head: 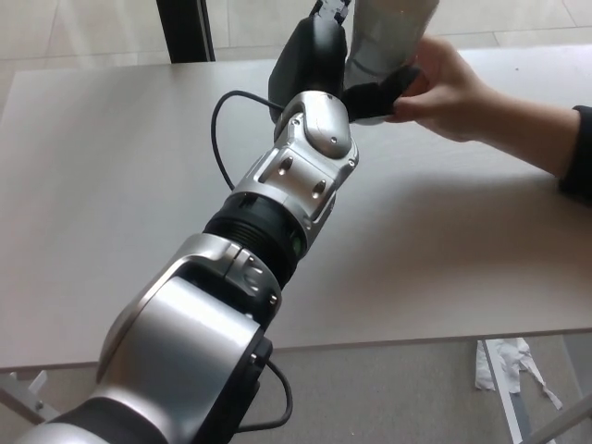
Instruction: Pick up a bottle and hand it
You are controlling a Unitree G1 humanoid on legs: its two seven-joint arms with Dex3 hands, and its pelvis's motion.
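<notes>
one left robot hand (326,57) lets go of one bottle (388,35); one person's hand (450,88) holds it.

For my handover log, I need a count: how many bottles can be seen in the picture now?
1. The bottle is at the top edge, above the table, held by a person's hand from the right, with the robot's left hand open beside it. Its top is cut off; none other shows.

I count one bottle (388,32), one of my hands (319,51) in view — the left — one person's hand (449,88), one worktop (111,176), one cable (222,129).
</notes>
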